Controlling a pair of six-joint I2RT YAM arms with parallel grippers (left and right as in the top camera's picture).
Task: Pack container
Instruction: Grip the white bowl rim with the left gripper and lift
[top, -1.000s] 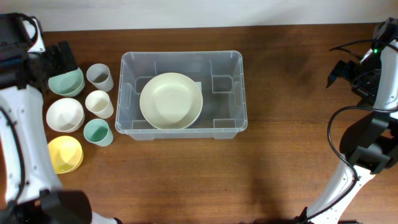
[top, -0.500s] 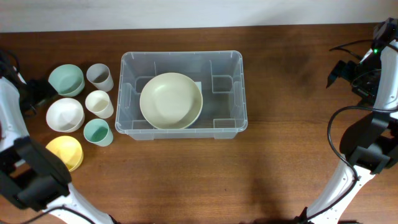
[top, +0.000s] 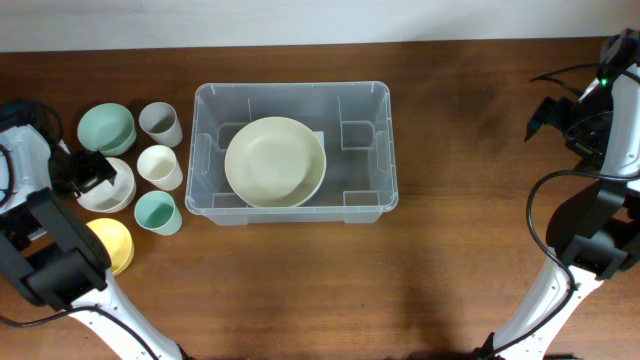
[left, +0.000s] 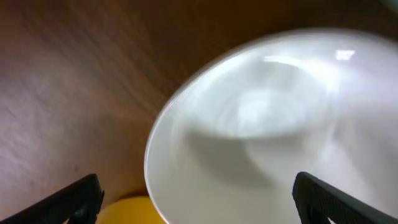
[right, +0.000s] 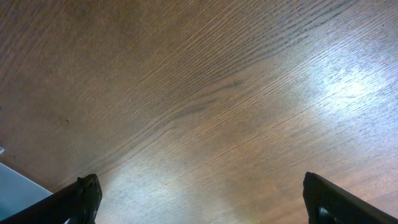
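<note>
The clear plastic container (top: 372, 150) stands mid-table with a large cream bowl (top: 275, 162) inside it. Left of it are a green bowl (top: 104, 126), a white bowl (top: 112, 194), a yellow bowl (top: 112, 243), a grey cup (top: 161, 123), a cream cup (top: 160, 166) and a green cup (top: 156, 212). My left gripper (top: 88, 172) is open over the white bowl's left part; the bowl fills the left wrist view (left: 273, 130), blurred, between the fingers (left: 198, 202). My right gripper (top: 552, 112) is open and empty at the far right, above bare wood (right: 199, 112).
The yellow bowl's edge shows in the left wrist view (left: 127, 211). The dark wood table (top: 470, 230) extends right of the container. A pale wall runs along the back edge.
My left arm swung down from the back left corner over the green bowl to above the white bowl. The right arm has not moved.
</note>
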